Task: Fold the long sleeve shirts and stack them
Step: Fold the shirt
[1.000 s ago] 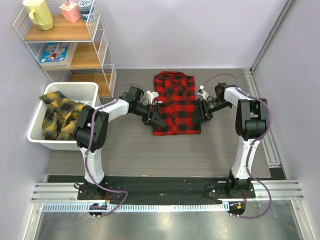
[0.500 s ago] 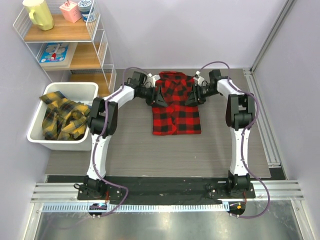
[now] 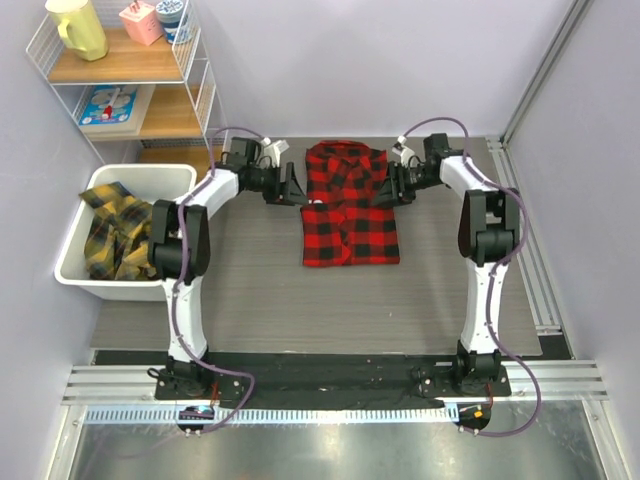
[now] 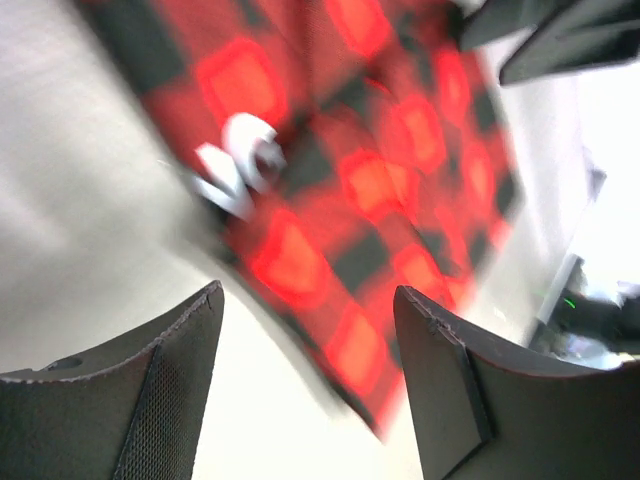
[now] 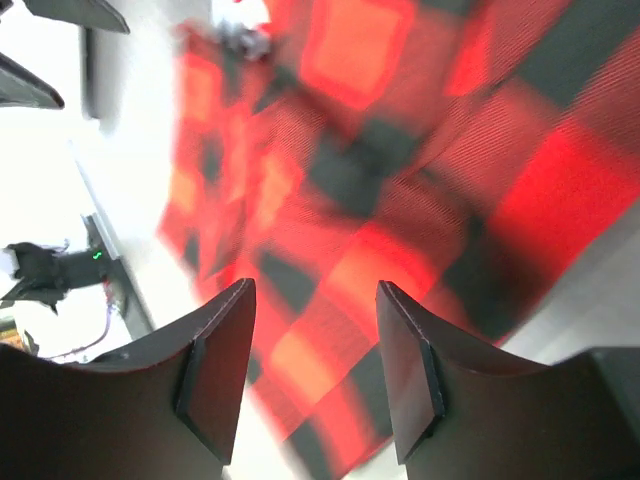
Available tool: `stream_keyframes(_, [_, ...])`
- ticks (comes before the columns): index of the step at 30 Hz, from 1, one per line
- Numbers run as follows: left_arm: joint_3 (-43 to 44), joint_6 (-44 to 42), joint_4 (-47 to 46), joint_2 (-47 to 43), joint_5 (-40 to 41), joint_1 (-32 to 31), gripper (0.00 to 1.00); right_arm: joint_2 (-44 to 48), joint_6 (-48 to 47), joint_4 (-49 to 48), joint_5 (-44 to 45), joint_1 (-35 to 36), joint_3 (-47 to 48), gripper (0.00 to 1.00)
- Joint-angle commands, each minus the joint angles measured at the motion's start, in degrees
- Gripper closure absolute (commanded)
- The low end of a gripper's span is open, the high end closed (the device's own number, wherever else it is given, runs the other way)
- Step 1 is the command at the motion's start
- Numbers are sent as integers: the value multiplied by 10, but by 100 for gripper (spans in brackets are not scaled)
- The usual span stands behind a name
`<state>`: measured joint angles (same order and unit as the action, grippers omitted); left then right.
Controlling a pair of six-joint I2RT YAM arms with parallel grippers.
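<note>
A red-and-black long sleeve shirt [image 3: 350, 205] lies folded into a rectangle on the far middle of the table, collar at the far end. My left gripper [image 3: 293, 186] is just off its left edge about halfway down, open and empty. My right gripper [image 3: 390, 188] is at the right edge opposite, also open and empty. In the left wrist view the shirt [image 4: 380, 170] shows white lettering [image 4: 235, 170] beyond the open gripper [image 4: 308, 295]. In the right wrist view the gripper [image 5: 315, 288] hovers over the checked cloth [image 5: 400, 150]. Yellow-and-black shirts [image 3: 120, 235] lie crumpled in a bin.
The white bin [image 3: 140, 172] stands at the table's left edge. Behind it is a wire shelf [image 3: 205, 90] with a yellow jug [image 3: 77, 28] and small items. A metal rail [image 3: 525, 230] runs along the right side, with walls close behind.
Both grippers slid from the shirt's lower sides toward the collar end. They then drew slightly outward, the left one coming off the cloth edge. The shirt stays flat.
</note>
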<state>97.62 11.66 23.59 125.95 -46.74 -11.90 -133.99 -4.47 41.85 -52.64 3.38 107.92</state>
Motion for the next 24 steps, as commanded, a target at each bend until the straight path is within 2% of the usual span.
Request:
stream_keyframes(1, [-101, 25, -36, -129, -60, -45, 30, 142, 20, -6, -36, 11, -81, 43])
stream_keyframes(4, [-189, 94, -96, -165, -82, -97, 29, 181, 34, -8, -58, 42, -161, 43])
stream_keyframes(6, [-213, 137, -145, -165, -88, -134, 28, 189, 34, -12, -69, 59, -215, 44])
stream_keyframes(11, [-269, 249, -239, -113, -78, -154, 29, 150, 23, -24, -70, 70, -271, 46])
stream_keyframes(17, [-294, 267, -250, -28, -52, -101, 30, 46, -3, -19, -21, 22, -285, 48])
stream_keyframes(20, [-323, 253, -242, -44, -48, -83, 31, 43, -17, 2, -9, -10, -297, 48])
stream_keyframes(24, [-360, 222, -214, -94, -58, -81, 31, 79, -111, 115, -2, -27, -292, 48])
